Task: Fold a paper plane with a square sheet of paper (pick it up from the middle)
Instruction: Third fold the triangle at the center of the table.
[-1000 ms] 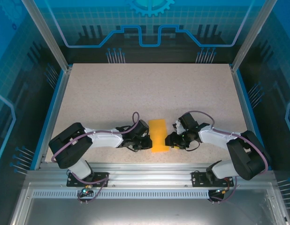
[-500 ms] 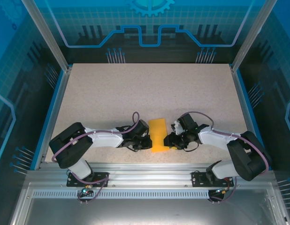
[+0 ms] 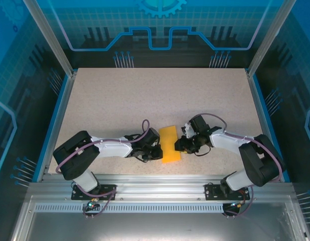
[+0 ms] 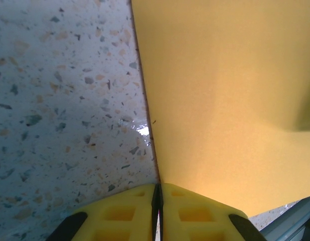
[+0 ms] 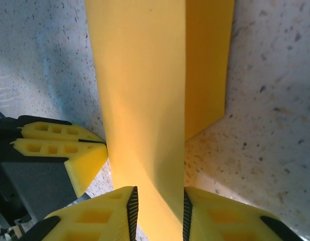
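Observation:
The square sheet of paper (image 3: 169, 144) is orange-yellow and folded into a narrow strip near the table's front edge, between both grippers. My left gripper (image 3: 159, 150) lies low at its left edge. In the left wrist view its jaws (image 4: 157, 193) are pressed together where the paper's (image 4: 220, 100) edge runs into their seam. My right gripper (image 3: 179, 145) reaches in from the right. In the right wrist view a raised flap of the paper (image 5: 145, 100) passes between its jaws (image 5: 157, 206), which stand a little apart. A lower layer lies flat behind. The left gripper's fingers (image 5: 80, 155) touch the flap's far side.
The speckled tabletop (image 3: 145, 100) stretches wide behind the paper. A metal rail (image 3: 155, 181) runs along the front edge just below the grippers. Blue side borders (image 3: 62, 115) and clear panels enclose the table.
My right gripper has slid left onto the paper's right side and its jaws have narrowed around the flap. The left gripper has stayed put.

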You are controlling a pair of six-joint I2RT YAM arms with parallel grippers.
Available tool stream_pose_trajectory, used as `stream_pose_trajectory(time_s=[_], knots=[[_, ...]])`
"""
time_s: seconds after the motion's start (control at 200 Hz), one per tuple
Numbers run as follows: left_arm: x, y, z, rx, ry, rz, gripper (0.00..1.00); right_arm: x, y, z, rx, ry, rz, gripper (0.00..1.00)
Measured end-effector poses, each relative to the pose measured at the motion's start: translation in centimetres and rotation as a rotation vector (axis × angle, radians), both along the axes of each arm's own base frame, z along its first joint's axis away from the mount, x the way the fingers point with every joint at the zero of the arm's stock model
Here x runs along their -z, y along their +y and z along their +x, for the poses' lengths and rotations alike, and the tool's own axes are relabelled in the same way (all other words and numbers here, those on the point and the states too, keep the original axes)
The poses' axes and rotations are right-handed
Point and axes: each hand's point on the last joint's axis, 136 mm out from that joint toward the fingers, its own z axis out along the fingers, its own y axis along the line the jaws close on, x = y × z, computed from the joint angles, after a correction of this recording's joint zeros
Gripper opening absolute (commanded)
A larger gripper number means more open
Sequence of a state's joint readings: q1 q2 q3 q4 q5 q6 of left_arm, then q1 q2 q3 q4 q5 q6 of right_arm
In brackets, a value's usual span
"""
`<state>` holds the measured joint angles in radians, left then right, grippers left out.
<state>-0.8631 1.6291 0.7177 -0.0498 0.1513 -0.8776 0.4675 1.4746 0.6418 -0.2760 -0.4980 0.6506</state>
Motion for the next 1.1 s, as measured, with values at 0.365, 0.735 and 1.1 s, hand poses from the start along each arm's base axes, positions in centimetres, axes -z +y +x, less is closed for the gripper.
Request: stream_pose_trajectory(time_s=[0.365, 0.735, 1.1], knots=[[-3.3, -1.2, -1.0, 0.120, -0.155, -0.017, 0.50, -0.1, -0.1, -0.1, -0.010, 0.016, -0.007, 0.05], [-4.8, -4.3, -4.6, 0.405, -0.390, 0.102, 0.62, -0.7, -0.1, -0.3, 0.003, 0.032, 0.009, 0.06], [-3.4, -5.6, -4.2, 0.465, -0.425, 0.169, 0.81, -1.3, -0.2, -0.2, 0.011, 0.032, 0.030, 0.07]])
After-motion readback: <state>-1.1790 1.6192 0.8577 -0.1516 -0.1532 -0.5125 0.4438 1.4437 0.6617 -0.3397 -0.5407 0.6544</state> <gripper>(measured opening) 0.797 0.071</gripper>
